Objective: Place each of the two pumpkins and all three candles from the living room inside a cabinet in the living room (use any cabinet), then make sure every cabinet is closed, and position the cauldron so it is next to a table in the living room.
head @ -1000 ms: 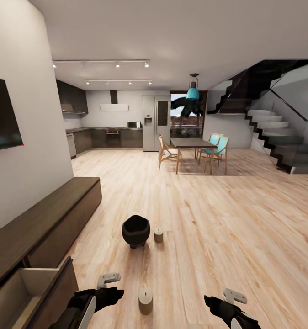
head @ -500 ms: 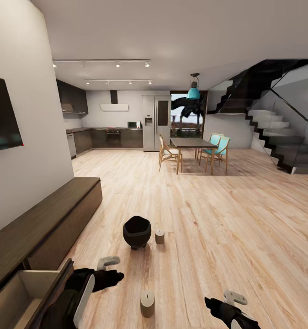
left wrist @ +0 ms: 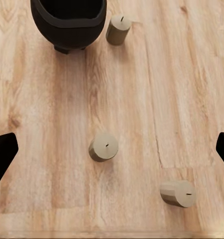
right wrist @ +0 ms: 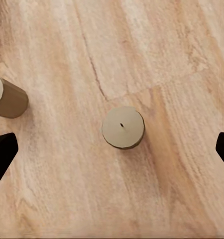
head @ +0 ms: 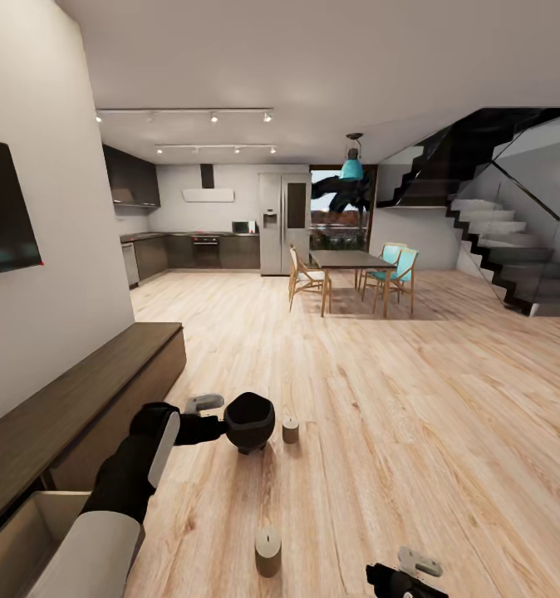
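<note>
The black cauldron (head: pixel 248 421) stands on the wood floor, with one beige candle (head: pixel 290 429) just right of it and another candle (head: pixel 267 551) nearer me. My left gripper (head: pixel 216 427) is stretched out close to the cauldron's left side. In its wrist view the fingertips (left wrist: pixel 2 154) are wide apart, so it is open, above the cauldron (left wrist: pixel 67 22) and three candles (left wrist: pixel 103 147). My right gripper (head: pixel 378 575) hangs open low over a candle (right wrist: pixel 123 127). The dark brown cabinet (head: pixel 89 394) runs along the left wall. The pumpkins and the low glossy table are out of view.
An open drawer (head: pixel 18 531) with a pale interior juts from the cabinet beside my left arm. A dining table with chairs (head: pixel 351 274), the kitchen and a staircase (head: pixel 504 249) lie far ahead. Open wood floor stretches ahead and to the right.
My left arm has risen and reached forward, from near the front candle up to the cauldron's left side. The right gripper has dropped lower in the head view.
</note>
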